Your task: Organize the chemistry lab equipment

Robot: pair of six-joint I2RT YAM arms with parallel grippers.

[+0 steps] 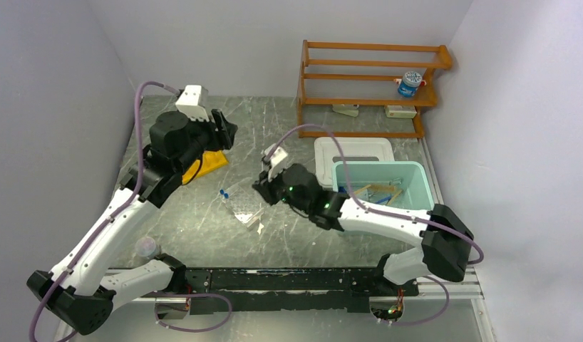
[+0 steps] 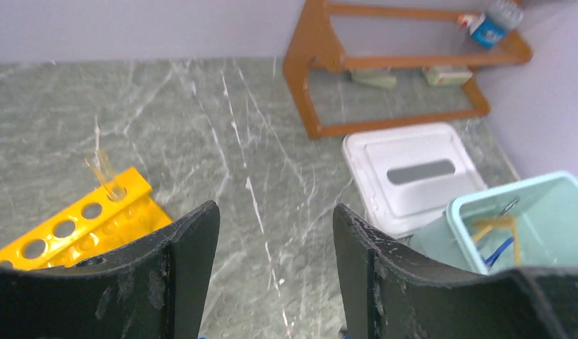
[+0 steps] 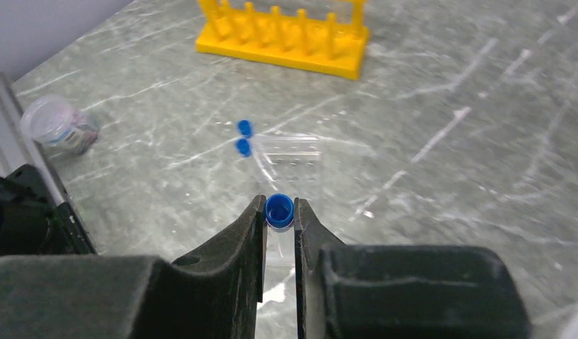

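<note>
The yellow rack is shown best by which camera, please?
Right wrist: the rack shows along its full length. The left wrist shows only one holed end; overhead, the left arm hides most of it.

Readable text: none in any view
Bottle (image 1: 410,83) on orange shelf (image 1: 303,85): blue and white label, print too blurred to read
Small jar (image 3: 56,127) far from shelf: patterned side, no letters legible

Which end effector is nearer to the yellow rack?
Left. The left end effector hangs open high above the yellow rack. The right end effector is farther off to the rack's right, shut on a blue-capped tube.
</note>
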